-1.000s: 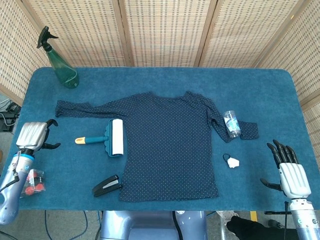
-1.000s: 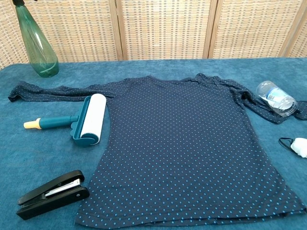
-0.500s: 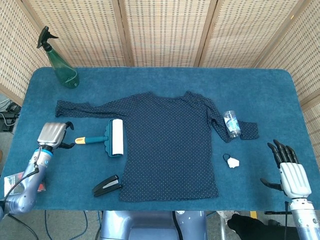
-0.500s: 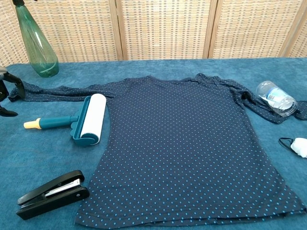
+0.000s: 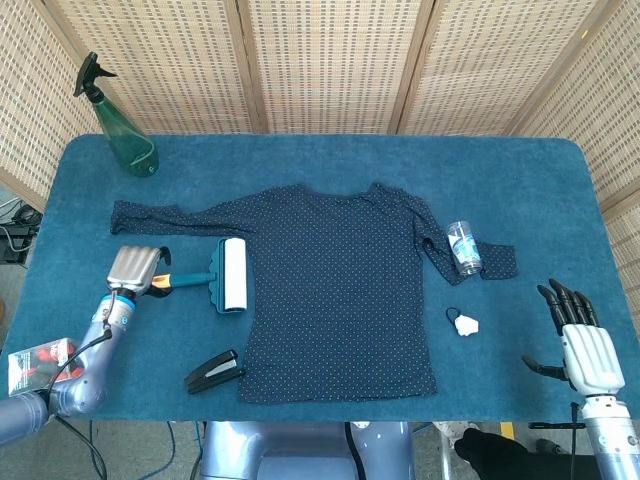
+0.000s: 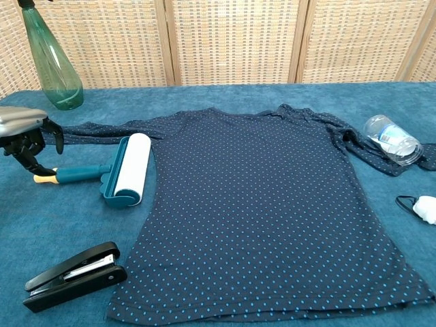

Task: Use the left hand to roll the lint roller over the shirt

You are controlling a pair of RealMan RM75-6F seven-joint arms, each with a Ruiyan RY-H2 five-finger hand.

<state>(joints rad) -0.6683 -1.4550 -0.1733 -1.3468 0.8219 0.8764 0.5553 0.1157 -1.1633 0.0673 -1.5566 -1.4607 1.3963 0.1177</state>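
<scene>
While the head view looks down on the table, the lint roller (image 5: 222,277) lies beside the left edge of the dotted navy shirt (image 5: 335,290), its white roll on a teal frame with a yellow-tipped handle. The left hand (image 5: 137,269) sits over that tip; the right hand (image 5: 585,345) rests spread and empty. From the chest view, the left hand's fingers (image 6: 30,146) curl above the handle end, perhaps touching it, though a grip isn't clear.

On the blue table (image 5: 330,160) a dark dotted shirt (image 5: 335,300) lies flat, the lint roller (image 5: 222,276) at its left edge with the left hand (image 5: 136,269) over the handle's end, while the right hand (image 5: 583,343) rests open, far right.
</scene>
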